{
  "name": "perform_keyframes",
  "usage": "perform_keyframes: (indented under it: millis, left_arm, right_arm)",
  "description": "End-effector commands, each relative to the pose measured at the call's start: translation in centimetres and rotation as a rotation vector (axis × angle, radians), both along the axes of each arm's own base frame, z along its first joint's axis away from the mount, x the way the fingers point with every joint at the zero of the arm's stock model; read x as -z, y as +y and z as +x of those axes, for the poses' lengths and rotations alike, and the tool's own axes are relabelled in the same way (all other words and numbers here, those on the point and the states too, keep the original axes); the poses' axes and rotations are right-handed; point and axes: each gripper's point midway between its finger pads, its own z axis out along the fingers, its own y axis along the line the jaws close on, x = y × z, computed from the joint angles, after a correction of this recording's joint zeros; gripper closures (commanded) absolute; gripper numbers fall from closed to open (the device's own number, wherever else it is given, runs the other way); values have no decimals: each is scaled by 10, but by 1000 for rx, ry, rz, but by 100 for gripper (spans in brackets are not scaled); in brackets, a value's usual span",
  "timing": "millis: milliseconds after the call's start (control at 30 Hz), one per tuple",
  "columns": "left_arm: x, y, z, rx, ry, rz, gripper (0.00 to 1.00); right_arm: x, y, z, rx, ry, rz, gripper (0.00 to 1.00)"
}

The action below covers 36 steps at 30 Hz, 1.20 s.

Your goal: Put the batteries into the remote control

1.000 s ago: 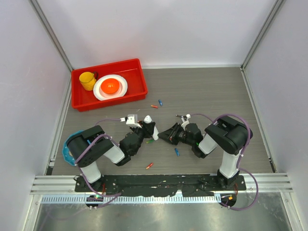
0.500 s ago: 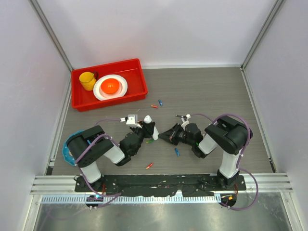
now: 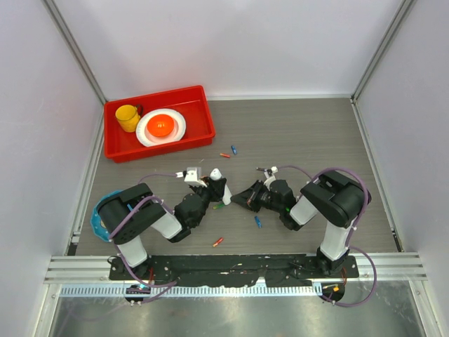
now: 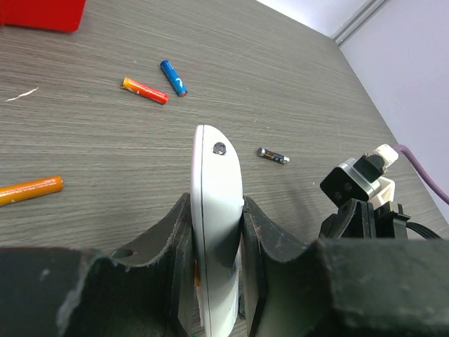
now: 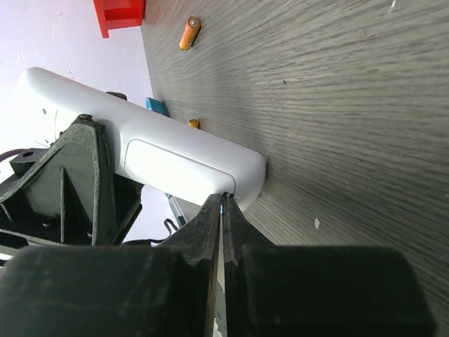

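My left gripper (image 3: pixel 215 189) is shut on the white remote control (image 3: pixel 217 178) and holds it edge-on near the table's middle. In the left wrist view the remote (image 4: pixel 217 203) stands between both fingers. My right gripper (image 3: pixel 243 199) is shut, and its tips (image 5: pixel 223 196) touch the edge of the remote's back cover (image 5: pixel 175 168). Batteries lie loose: a blue one (image 4: pixel 172 77), a red-orange one (image 4: pixel 144 90), an orange one (image 4: pixel 29 189) and a dark one (image 4: pixel 272 155). Nearer the arms lie a blue one (image 3: pixel 258 222), a red one (image 3: pixel 218 241) and a green one (image 3: pixel 219 207).
A red bin (image 3: pixel 200 105) at the back left holds a yellow cup (image 3: pixel 128 117) and a white plate (image 3: pixel 175 130) with an orange thing on it. A teal object (image 3: pixel 98 221) sits by the left arm's base. Metal rails edge the table.
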Motion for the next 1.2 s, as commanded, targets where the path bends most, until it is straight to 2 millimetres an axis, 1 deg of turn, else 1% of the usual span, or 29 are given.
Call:
perform_keyframes:
  millis: [0, 300, 600, 767, 1000, 1167]
  left_arm:
    - [-37, -8, -4, 30, -117, -97, 100]
    - [-33, -8, -5, 35, -113, -88, 100]
    - [-31, -6, -5, 27, -115, -73, 100]
    - [-32, -5, -4, 24, -116, -77, 100]
    - [-33, -5, -5, 22, -113, -85, 100]
    - [-33, -3, -5, 18, -112, -86, 100]
  right_arm:
    - [-44, 11, 11, -3, -136, 90, 91]
    - [-45, 10, 10, -1, -140, 88, 91]
    - [-51, 8, 12, 1, -156, 89, 91]
    - [-51, 8, 11, -1, -158, 86, 91]
    - [-45, 3, 10, 7, -149, 69, 91]
    - [-46, 1, 10, 13, -153, 70, 91]
